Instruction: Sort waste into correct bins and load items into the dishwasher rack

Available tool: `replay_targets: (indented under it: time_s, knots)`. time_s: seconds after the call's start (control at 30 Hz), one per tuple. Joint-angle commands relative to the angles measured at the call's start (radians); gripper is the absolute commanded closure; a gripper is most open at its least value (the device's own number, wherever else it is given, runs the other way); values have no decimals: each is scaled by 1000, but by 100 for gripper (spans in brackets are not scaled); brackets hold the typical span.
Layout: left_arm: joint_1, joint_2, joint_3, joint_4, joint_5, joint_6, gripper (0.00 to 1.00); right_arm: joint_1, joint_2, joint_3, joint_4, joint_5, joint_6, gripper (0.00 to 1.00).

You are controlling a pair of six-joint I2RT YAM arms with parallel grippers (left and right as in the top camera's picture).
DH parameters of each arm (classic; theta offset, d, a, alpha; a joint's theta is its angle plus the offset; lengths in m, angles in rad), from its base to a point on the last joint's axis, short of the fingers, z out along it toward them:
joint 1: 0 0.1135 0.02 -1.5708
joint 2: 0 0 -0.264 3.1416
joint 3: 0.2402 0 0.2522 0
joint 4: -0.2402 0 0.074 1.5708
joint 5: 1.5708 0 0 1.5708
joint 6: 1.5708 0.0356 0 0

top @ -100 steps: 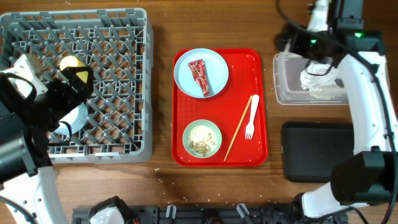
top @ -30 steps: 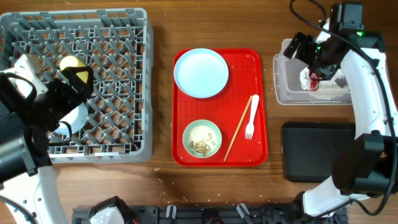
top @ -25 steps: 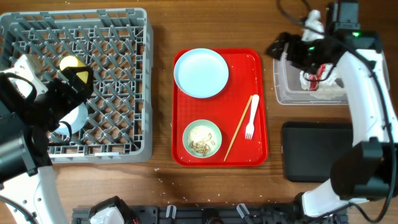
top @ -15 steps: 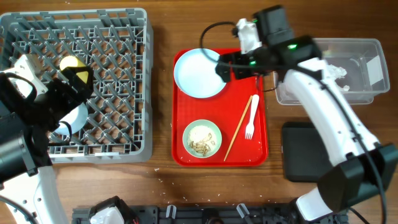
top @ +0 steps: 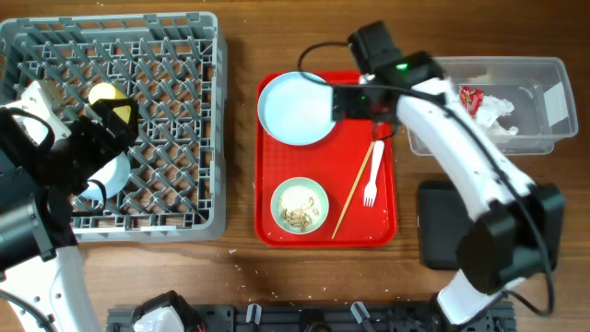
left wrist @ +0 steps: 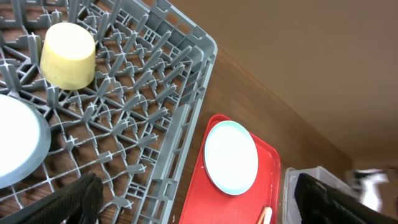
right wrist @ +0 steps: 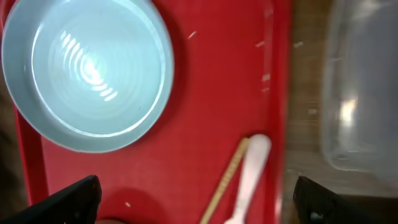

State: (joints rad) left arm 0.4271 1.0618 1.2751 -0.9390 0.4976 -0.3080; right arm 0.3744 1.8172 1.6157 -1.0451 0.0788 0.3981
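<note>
One plate (top: pixel 297 109), one bowl (top: pixel 300 205), one fork (top: pixel 371 177), one chopstick (top: pixel 343 215), red tray (top: pixel 277 164)

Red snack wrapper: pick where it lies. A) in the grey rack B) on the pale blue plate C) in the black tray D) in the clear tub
D: the overhead view shows the red snack wrapper inside the clear tub beside the white tissue, while the pale blue plate is bare.

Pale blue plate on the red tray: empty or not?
Empty. The pale blue plate is bare in overhead and right wrist views; the red wrapper lies in the clear tub.
</note>
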Motion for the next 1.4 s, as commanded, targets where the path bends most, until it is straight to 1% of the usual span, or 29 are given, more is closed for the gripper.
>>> replay_targets:
  time_s: [0.0,0.03,0.13,0.27,0.4,0.53,0.67,0.8,0.87,0.9,0.97,1.0,1.03,1.07,1.13,1.2,1.23,1.27,1.33,1.37]
  knots:
    - [-3,0,2,2,-2,10,0,-101,-171,76,-27,69,21,0]
    - [-3,0,2,2,-2,9,0,-124,-193,76,-38,32,21,0]
    - [-3,0,2,2,-2,9,0,-175,-242,76,-102,-158,21,0]
    - [-3,0,2,2,-2,9,0,-181,-248,70,-230,-348,20,0]
    - [-3,0,2,2,-2,10,0,-151,-246,26,-326,-315,14,0]
    - [-3,0,2,2,-2,9,0,-101,-245,-60,-336,-219,17,0]
    - [-3,0,2,2,-2,9,0,-79,-245,-195,-264,-96,135,0]
    - [-3,0,2,2,-2,9,0,-79,-241,-367,-118,-95,153,0]
    - [-3,0,2,2,-2,9,0,-79,-241,-421,-60,-104,154,1]
    - [-3,0,2,2,-2,9,0,-79,-240,-444,-35,-113,154,3]
    - [-3,0,2,2,-2,9,0,-79,-239,-478,10,-139,154,12]
    - [-3,0,2,2,-2,10,0,-79,-239,-486,19,-148,152,19]
    - [-3,0,2,2,-2,10,0,-79,-239,-493,30,-151,153,23]
    - [-3,0,2,2,-2,10,0,-79,-239,-500,42,-151,153,31]
    - [-3,0,2,2,-2,9,0,-79,-237,-510,67,-151,153,40]
    - [-3,0,2,2,-2,9,0,-79,-237,-512,85,-152,153,41]
    - [-3,0,2,2,-2,9,0,-79,-237,-512,85,-162,152,51]
    - [-3,0,2,2,-2,9,0,-79,-237,-512,82,-183,151,64]
    - [-3,0,2,2,-2,9,0,-79,-237,-512,71,-235,151,80]
    - [-3,0,2,2,-2,9,0,-79,-237,-511,69,-269,151,83]
